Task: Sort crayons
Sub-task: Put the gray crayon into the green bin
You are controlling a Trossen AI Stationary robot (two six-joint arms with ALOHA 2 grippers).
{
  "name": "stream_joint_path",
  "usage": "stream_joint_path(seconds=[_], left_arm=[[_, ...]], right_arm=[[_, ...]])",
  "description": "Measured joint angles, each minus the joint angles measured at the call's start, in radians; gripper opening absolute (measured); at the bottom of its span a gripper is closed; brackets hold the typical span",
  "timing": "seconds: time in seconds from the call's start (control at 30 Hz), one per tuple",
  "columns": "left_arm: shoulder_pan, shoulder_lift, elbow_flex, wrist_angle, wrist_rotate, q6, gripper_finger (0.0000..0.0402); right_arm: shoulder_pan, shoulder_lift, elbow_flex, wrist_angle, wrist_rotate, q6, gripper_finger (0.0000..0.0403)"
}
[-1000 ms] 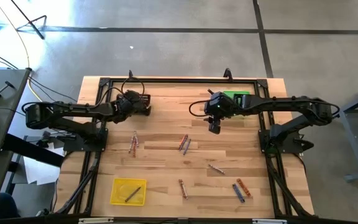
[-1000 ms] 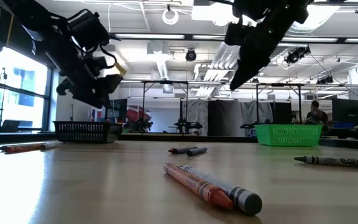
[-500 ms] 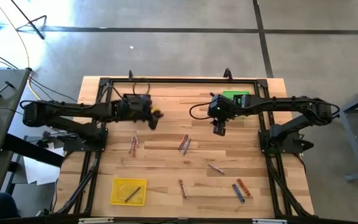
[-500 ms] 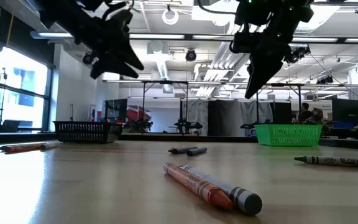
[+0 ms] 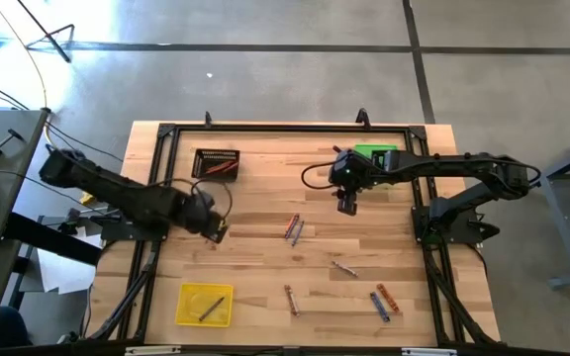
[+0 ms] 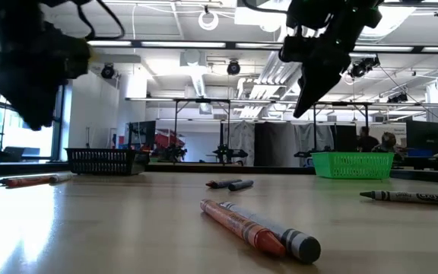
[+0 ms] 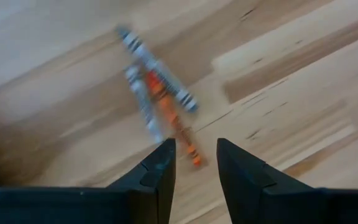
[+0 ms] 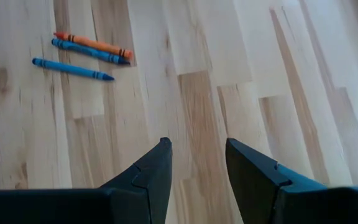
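While its fingers stand apart with nothing between them, the left pincer (image 7: 194,163) hangs just above a cluster of thin grey and orange wax crayons (image 7: 157,93) on the pale wooden surface (image 5: 265,257). The right pincer (image 8: 197,163), also open and empty, hovers beside the green plastic basket (image 5: 376,154).

The pale plank wooden table (image 5: 265,267) looks smooth with a soft sheen. The small yellow plastic tray (image 5: 188,307) looks glossy. The green basket (image 6: 352,164) is meshed plastic.
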Motion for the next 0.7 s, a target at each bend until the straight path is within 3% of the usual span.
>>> stream_joint_path(seconds=[0.23, 0.7], left_arm=[[-0.082, 0.04, 0.0, -0.015, -0.052, -0.143, 0.0104], [-0.086, 0.231, -0.001, -0.004, -0.007, -0.122, 0.0104]], right_arm=[[0.0, 0.0, 0.0, 0.019, 0.0, -0.019, 0.0145], [0.0, 0.0, 0.0, 0.02, 0.0, -0.035, 0.0145]])
